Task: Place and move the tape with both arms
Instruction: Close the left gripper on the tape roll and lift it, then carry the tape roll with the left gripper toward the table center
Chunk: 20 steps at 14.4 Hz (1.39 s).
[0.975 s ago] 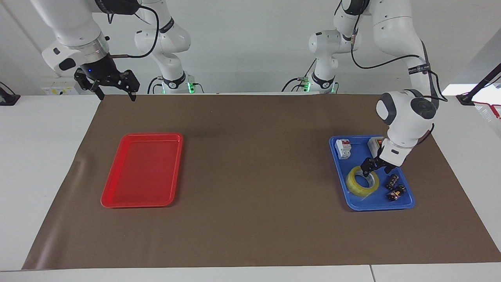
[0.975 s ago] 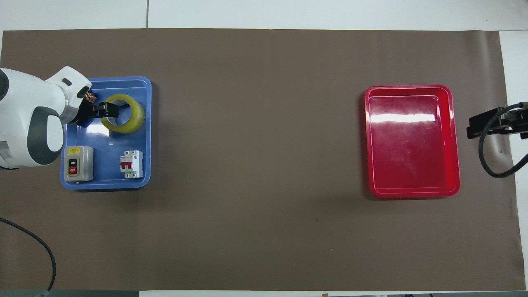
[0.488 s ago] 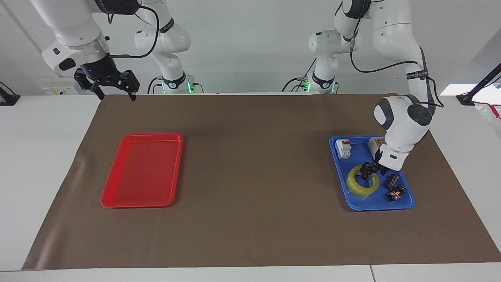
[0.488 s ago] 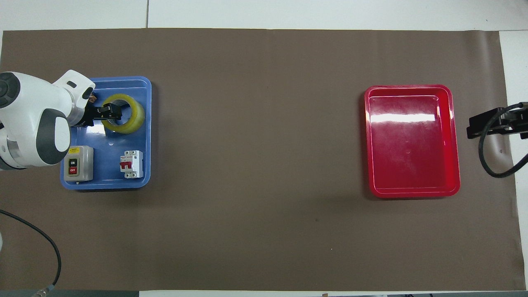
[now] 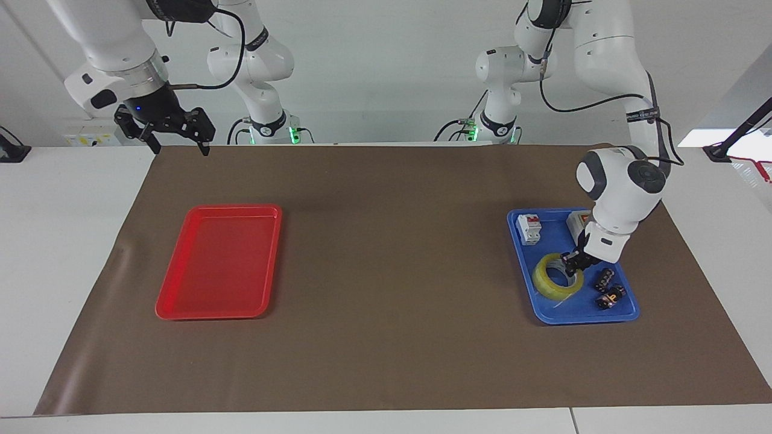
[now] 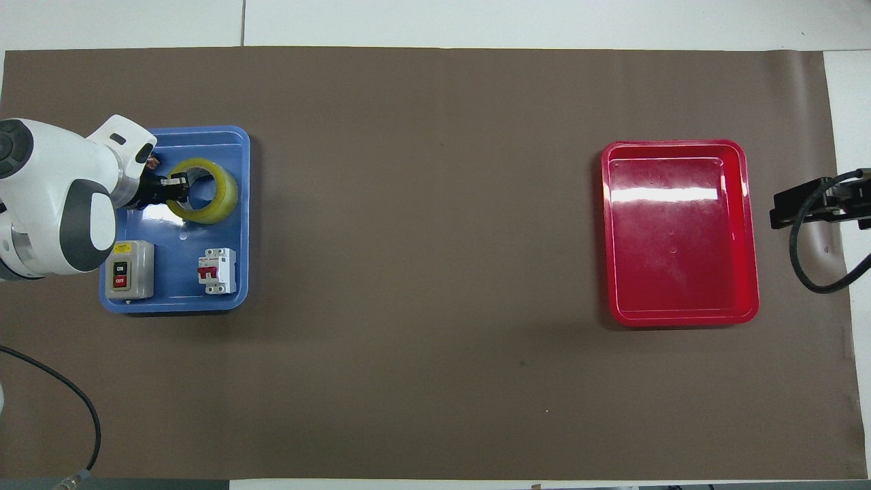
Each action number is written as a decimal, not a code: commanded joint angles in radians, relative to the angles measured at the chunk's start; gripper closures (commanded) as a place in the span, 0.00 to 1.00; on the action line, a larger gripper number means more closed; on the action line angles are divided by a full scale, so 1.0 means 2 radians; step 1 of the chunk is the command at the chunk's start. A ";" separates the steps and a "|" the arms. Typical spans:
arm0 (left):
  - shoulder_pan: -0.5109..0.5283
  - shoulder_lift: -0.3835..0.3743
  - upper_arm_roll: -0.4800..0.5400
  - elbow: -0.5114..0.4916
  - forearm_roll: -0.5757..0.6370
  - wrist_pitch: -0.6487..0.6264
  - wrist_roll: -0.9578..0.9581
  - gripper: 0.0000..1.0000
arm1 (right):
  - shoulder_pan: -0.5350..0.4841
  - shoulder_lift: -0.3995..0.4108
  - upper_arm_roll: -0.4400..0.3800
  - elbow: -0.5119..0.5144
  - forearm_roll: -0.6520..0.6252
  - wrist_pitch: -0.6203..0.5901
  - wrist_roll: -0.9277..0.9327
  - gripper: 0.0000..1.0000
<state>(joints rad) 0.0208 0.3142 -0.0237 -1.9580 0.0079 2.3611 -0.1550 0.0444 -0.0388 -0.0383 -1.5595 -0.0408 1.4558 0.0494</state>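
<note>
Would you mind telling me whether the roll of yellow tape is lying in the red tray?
No, the tape lies in the blue tray at the left arm's end of the table, and the red tray holds nothing.

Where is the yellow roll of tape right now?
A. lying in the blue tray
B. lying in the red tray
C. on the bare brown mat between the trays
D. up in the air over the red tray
A: the tape lies flat in the blue tray, with the left gripper down at its ring wall.
</note>
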 commanded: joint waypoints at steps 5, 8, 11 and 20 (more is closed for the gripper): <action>-0.007 -0.057 0.001 0.032 -0.005 -0.091 -0.002 1.00 | -0.007 -0.007 0.002 -0.008 0.003 0.009 -0.010 0.00; -0.058 -0.064 0.001 0.040 0.007 -0.105 -0.059 1.00 | -0.007 -0.007 0.002 -0.008 0.003 0.009 -0.010 0.00; -0.126 -0.062 0.000 0.036 0.027 -0.090 -0.163 1.00 | -0.007 -0.007 0.002 -0.008 0.003 0.009 -0.010 0.00; -0.309 -0.003 0.000 0.060 0.081 -0.064 -0.425 1.00 | -0.007 -0.007 0.002 -0.009 0.003 0.008 -0.010 0.00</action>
<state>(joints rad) -0.5513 0.2582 -0.0425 -1.8834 0.1161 2.2120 -0.9303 0.0444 -0.0388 -0.0383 -1.5595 -0.0408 1.4558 0.0494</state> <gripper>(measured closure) 0.789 0.000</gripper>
